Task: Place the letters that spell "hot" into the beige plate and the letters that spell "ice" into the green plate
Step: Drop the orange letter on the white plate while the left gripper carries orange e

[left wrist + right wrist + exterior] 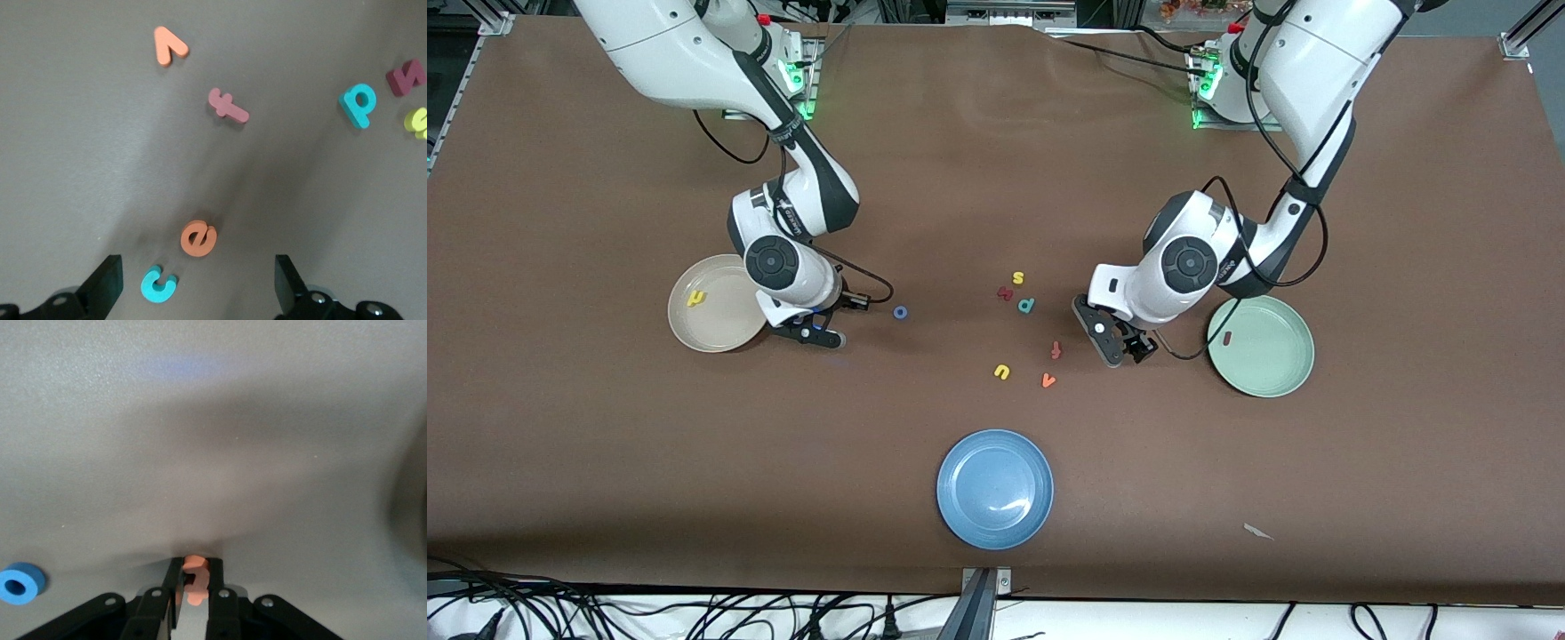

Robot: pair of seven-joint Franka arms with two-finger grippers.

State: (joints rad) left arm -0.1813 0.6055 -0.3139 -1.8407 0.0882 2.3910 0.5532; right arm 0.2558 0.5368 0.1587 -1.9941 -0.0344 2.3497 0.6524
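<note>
Beige plate (716,304) already holds the yellow h (696,299), and the right gripper (815,331) sits just beside it, blue o (900,312) close by. Green plate (1261,346) has the dark red i (1228,338). Left wrist view: left gripper (198,283) spread wide over orange e (198,239) and teal c (158,284). Right wrist view: fingers pinched on the orange t (195,577), mostly hidden.

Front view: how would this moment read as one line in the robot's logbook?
right gripper: shut on orange t, beside beige plate | left gripper: open over teal c, orange e | green plate: holds i
</note>
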